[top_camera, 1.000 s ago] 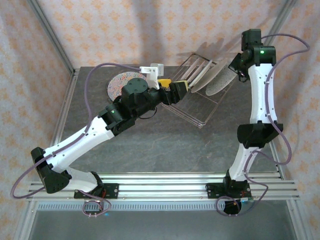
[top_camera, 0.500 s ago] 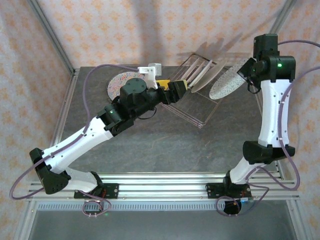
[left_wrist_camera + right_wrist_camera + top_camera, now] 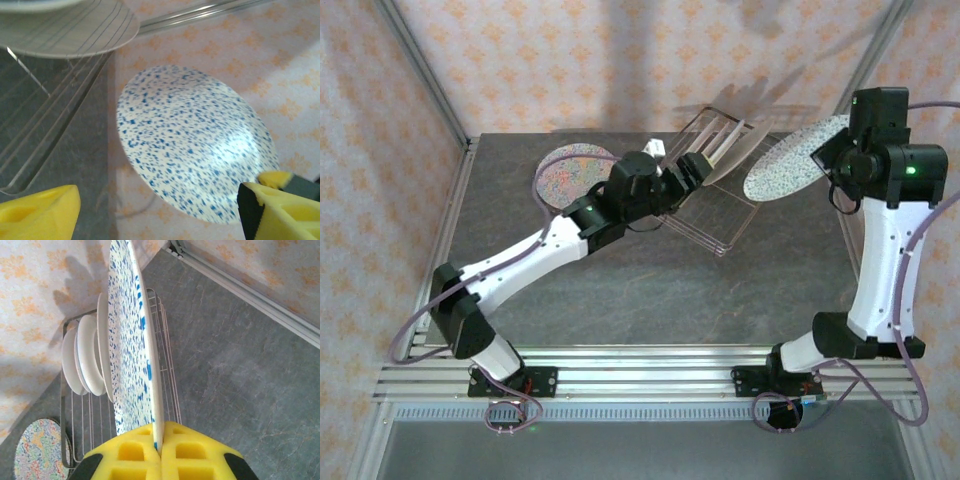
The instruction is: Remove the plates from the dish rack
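Upright plates [image 3: 87,357] in dish rack [image 3: 720,215]; flat plate [image 3: 565,172] on table [image 3: 640,290] leftward, raised plate [image 3: 792,165] rightward.

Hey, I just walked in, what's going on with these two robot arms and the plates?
The arms are unloading a wire dish rack. The right claw is shut on the rim of a blue-speckled plate, holding it in the air to the right of the rack. The left claw is open and empty, reaching in at the rack's left side. Four pale plates stand in the rack, and a multicolour-speckled plate lies flat on the table to the rack's left.
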Tool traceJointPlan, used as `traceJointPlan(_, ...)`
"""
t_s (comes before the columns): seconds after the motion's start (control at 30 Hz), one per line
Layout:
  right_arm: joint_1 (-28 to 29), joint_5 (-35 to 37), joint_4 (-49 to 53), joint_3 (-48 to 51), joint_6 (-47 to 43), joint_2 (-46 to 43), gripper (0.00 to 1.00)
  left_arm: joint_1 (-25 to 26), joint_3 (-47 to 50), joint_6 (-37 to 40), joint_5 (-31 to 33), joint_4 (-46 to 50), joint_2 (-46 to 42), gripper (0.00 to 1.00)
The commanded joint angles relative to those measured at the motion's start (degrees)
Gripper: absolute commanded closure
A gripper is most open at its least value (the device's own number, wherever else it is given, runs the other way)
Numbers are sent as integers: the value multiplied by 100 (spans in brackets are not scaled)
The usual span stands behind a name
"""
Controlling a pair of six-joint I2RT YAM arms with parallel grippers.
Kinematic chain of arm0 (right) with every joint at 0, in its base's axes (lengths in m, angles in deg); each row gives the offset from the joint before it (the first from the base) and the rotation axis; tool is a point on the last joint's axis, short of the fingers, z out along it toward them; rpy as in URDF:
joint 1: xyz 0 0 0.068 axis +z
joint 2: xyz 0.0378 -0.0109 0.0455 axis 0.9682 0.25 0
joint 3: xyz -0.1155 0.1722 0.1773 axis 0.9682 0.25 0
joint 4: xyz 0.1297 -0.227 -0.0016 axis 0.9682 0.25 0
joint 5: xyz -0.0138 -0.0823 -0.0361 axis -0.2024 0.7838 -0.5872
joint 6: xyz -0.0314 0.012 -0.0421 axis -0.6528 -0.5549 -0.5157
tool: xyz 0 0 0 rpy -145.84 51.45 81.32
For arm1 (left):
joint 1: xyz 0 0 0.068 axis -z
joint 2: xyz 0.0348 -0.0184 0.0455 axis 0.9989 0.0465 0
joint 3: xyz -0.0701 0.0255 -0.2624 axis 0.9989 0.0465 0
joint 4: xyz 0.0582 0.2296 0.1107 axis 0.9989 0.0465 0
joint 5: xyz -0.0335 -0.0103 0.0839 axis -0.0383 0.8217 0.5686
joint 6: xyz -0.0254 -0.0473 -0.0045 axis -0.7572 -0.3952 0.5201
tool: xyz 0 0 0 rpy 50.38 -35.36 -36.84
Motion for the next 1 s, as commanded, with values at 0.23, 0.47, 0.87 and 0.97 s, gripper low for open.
traceJointPlan(0.23,-13,-243,-1101,699,531,-851,100,138,-1086,-1982,-682,-1283,1211,27)
traceJointPlan(0.47,-12,-801,-1428,788,822,-822,100,124,-1327,-2173,-717,-1214,1522,31)
traceJointPlan(0.87,-58,-1509,-2067,1325,1258,-908,100,23,-1480,-2384,-798,-1541,1847,66)
traceJointPlan(0.97,-86,-1662,-2167,1483,1294,-930,100,-29,-1408,-2271,-785,-1414,1734,75)
